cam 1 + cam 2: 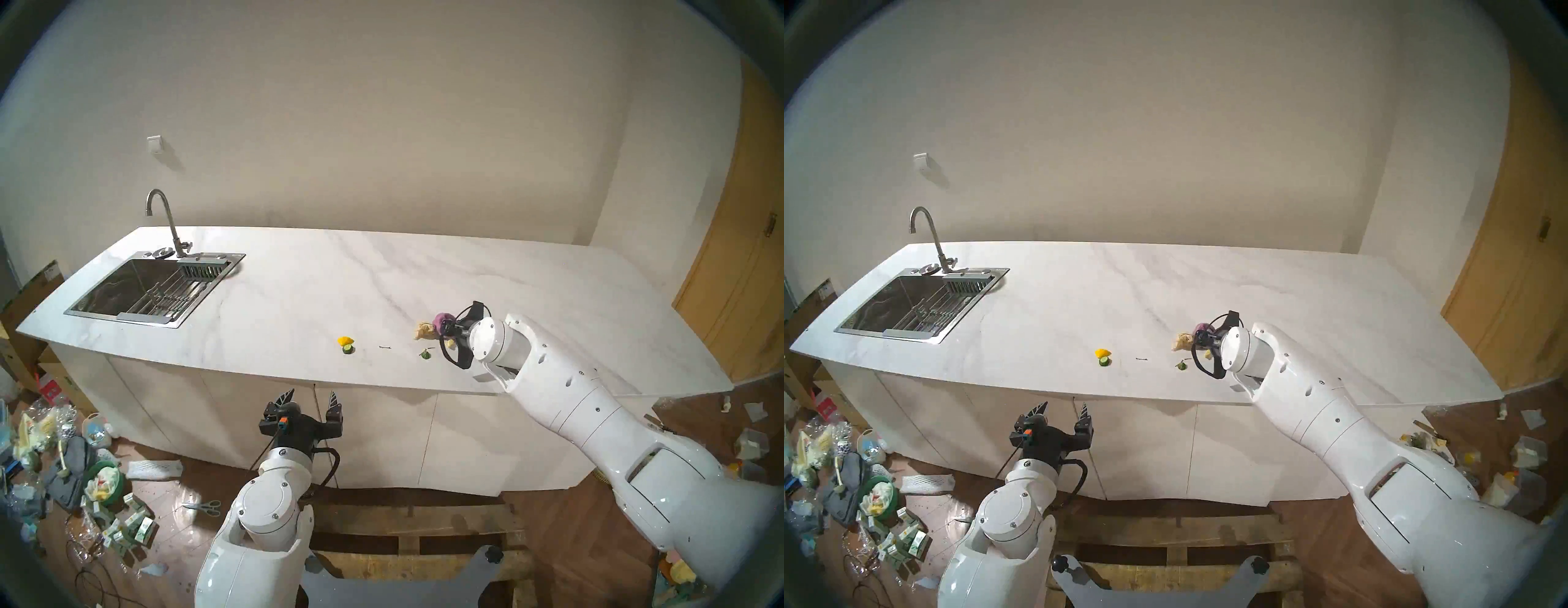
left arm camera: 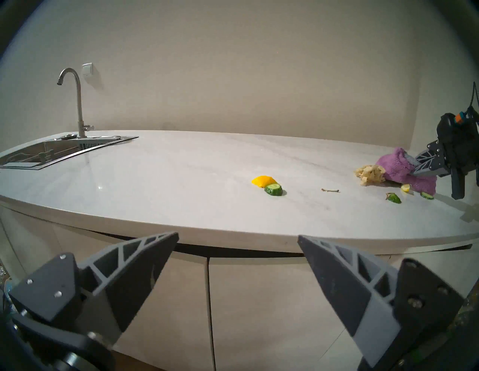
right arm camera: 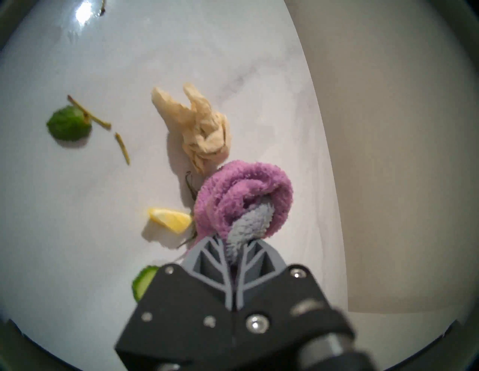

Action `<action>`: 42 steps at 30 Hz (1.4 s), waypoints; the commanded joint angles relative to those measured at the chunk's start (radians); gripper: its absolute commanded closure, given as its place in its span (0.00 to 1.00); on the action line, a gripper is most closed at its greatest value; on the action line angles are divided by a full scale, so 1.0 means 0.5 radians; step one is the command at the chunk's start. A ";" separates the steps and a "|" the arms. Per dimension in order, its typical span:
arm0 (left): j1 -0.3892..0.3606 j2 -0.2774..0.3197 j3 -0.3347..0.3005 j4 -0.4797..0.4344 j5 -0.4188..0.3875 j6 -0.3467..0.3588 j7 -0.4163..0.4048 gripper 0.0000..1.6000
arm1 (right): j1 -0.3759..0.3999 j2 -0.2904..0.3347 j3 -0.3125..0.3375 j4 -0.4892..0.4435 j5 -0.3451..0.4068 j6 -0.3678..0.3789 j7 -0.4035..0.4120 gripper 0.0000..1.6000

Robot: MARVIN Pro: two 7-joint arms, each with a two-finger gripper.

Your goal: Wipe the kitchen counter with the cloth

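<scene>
The white marble-look kitchen counter runs across the head views, and my right wrist view looks down on it. My right gripper is shut on the purple fuzzy cloth, pinching its grey-blue patch. It holds the cloth bunched on the counter's right part. The cloth touches a beige wad of paper on its left. My left gripper is open and empty, in front of the counter's front edge, facing the white cabinet fronts.
Food scraps lie on the counter: a lemon wedge, cucumber slices, a green leaf with stems, and further left a yellow piece and a twig. The steel sink and faucet are far left.
</scene>
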 commanded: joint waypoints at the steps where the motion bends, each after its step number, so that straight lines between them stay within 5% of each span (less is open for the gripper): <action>1: -0.012 0.000 0.004 -0.052 -0.001 -0.013 -0.005 0.00 | -0.038 -0.153 -0.042 -0.139 0.035 0.062 0.014 1.00; 10: -0.014 0.000 0.004 -0.049 -0.001 -0.014 -0.004 0.00 | -0.081 -0.318 -0.091 -0.262 0.068 0.148 -0.018 1.00; 12: -0.012 0.001 0.005 -0.052 -0.002 -0.013 -0.004 0.00 | -0.063 -0.437 -0.092 -0.216 0.031 0.205 -0.161 1.00; 22: -0.015 0.001 0.005 -0.047 -0.002 -0.014 -0.002 0.00 | 0.008 -0.572 -0.066 -0.141 0.062 0.247 -0.199 1.00; 25: -0.016 0.001 0.005 -0.045 -0.002 -0.014 -0.002 0.00 | 0.046 -0.518 -0.126 -0.184 0.101 0.242 -0.188 1.00; 31: -0.017 0.001 0.005 -0.044 -0.002 -0.014 -0.001 0.00 | 0.137 -0.666 -0.058 -0.092 0.081 0.268 -0.284 1.00; 36: -0.015 0.002 0.006 -0.048 -0.003 -0.014 -0.001 0.00 | 0.206 -0.615 0.010 -0.096 0.084 0.260 -0.286 1.00; 42: -0.013 0.003 0.006 -0.051 -0.003 -0.014 -0.002 0.00 | 0.232 -0.412 0.051 -0.186 0.078 0.230 -0.164 1.00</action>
